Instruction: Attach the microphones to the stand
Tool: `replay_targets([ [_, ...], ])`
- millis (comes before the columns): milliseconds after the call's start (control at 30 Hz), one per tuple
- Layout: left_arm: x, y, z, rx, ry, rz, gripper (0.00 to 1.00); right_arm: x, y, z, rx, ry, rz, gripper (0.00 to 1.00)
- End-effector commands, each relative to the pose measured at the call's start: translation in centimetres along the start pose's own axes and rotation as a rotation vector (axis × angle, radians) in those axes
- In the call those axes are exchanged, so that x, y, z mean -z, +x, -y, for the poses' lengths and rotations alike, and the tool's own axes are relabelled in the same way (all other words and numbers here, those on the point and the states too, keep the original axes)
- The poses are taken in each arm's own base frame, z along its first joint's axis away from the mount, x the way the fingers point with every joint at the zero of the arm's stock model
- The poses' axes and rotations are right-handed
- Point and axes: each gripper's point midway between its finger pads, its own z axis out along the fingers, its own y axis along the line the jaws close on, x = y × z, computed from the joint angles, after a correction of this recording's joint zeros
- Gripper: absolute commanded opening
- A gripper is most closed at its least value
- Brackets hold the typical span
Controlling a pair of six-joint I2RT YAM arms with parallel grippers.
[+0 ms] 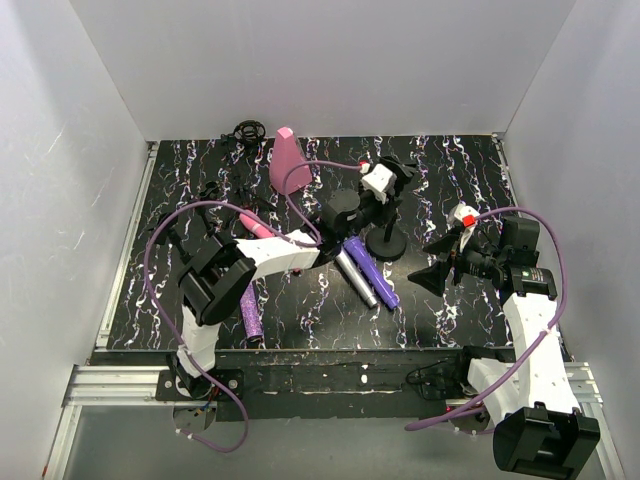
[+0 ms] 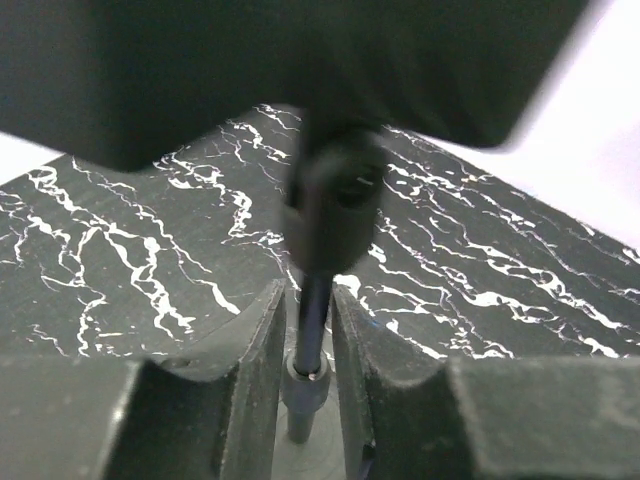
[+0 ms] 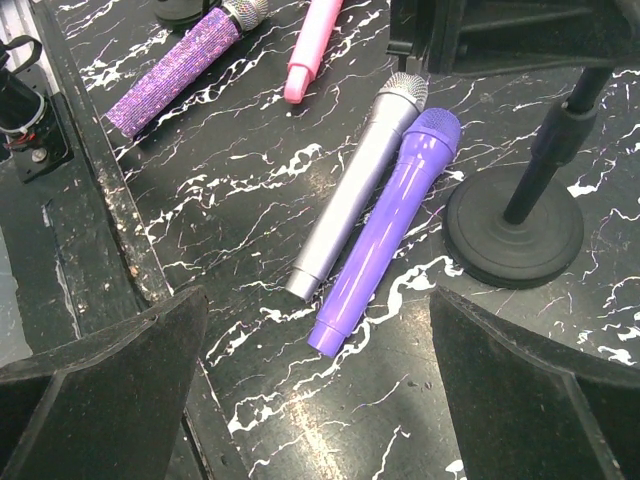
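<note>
Four stick microphones lie on the black marbled counter (image 3: 400,420): silver-grey one (image 3: 350,190) and smooth violet one (image 3: 385,225) mid-frame, pink one (image 3: 312,45) and glittery purple one (image 3: 175,70) upper left. The left claw (image 2: 310,300) hugs the pole (image 2: 313,335) of the black round-based stand (image 3: 515,235), likely steadying it, clamped or not I cannot tell. The right claw (image 3: 315,300) gapes above, ready.

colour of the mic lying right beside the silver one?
The violet microphone is glossy violet, head included. The right wrist view shows it best.
</note>
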Motion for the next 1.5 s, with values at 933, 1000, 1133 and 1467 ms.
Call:
replay_targets([
  [933,20.0,1.8,1.8,0.318,-0.043,-0.380,0.98,-0.2,0.5,-0.5,0.021,-0.058,0.010,0.98],
  [1000,20.9,2.9,1.0,0.374,-0.119,-0.392,0.98,-0.3,1.0,-0.4,0.015,-0.066,0.004,0.98],
  [1133,22.1,4.1,0.4,0.481,-0.201,-0.404,0.98,-0.5,1.6,-0.3,-0.005,-0.078,-0.011,0.98],
  [1467,22.7,7.7,-0.5,0.672,-0.372,-0.456,0.98,-1.2,2.7,0.1,-0.008,-0.074,-0.068,0.97],
])
